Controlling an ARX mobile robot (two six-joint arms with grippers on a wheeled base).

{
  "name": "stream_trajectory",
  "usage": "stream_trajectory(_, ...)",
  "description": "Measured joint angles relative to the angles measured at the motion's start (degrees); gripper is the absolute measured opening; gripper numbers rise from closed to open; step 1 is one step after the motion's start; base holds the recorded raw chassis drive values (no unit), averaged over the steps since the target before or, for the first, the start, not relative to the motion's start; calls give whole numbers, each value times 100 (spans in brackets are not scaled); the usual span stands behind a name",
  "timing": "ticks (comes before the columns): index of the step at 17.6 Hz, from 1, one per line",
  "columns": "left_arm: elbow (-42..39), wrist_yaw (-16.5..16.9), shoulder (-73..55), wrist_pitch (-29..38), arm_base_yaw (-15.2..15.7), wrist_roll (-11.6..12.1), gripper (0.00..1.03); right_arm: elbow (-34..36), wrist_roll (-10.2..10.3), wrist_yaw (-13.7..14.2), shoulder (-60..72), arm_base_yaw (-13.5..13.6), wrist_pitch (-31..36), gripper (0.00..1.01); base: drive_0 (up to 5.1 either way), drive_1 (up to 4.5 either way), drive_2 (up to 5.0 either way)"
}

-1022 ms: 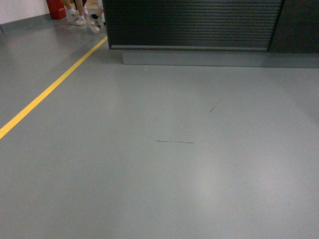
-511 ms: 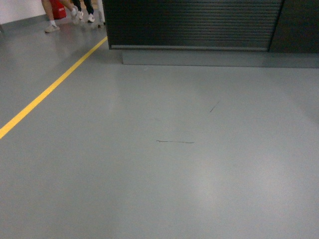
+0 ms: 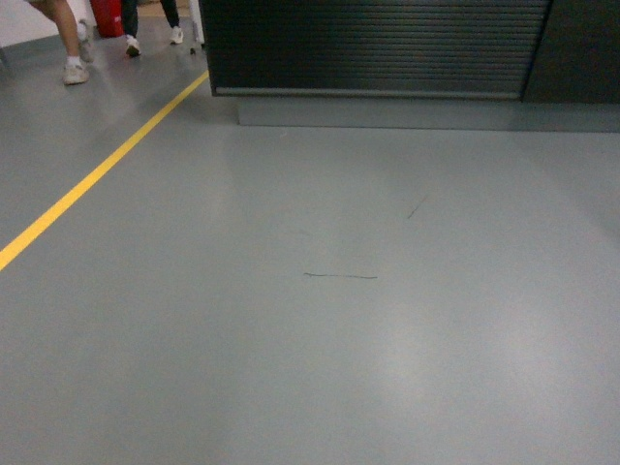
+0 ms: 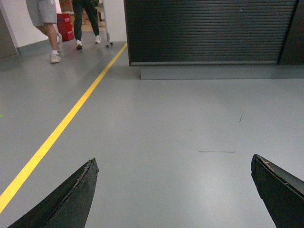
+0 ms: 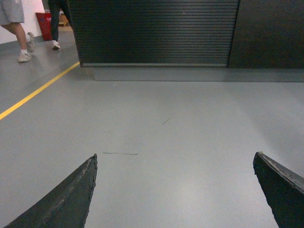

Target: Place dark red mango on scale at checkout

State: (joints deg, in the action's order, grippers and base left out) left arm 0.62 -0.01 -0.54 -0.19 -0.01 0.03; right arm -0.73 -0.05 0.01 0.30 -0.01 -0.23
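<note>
The checkout [image 3: 378,48] shows only its horizontally slatted black front, at the top of the head view; the same front fills the top of the left wrist view as the checkout [image 4: 204,31] and of the right wrist view as the checkout [image 5: 156,31]. Its top, the scale and the dark red mango are out of view. My left gripper [image 4: 174,161] is open over bare grey floor, nothing between its black fingers [image 4: 71,199]. My right gripper [image 5: 175,156] is open too, with empty floor between its fingers [image 5: 280,190]. Neither gripper appears in the head view.
A yellow floor line [image 3: 97,174] runs diagonally at the left toward the counter's corner. People walk at the far left, legs [image 4: 50,28] and shoes [image 3: 76,70] showing, near a red bin [image 4: 64,26]. A grey plinth [image 3: 417,111] runs along the counter's base. Thin dark scuffs [image 3: 339,276] mark the floor.
The people at the top left have walked on, their feet shifting leftward. The floor, counter and view have not moved.
</note>
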Motion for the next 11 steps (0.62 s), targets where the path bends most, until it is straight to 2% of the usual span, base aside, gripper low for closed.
stream_trajectory(11, 0, 0, 0, 0, 0, 0, 98, 0, 0, 0, 0, 0, 0, 98, 0, 0, 0)
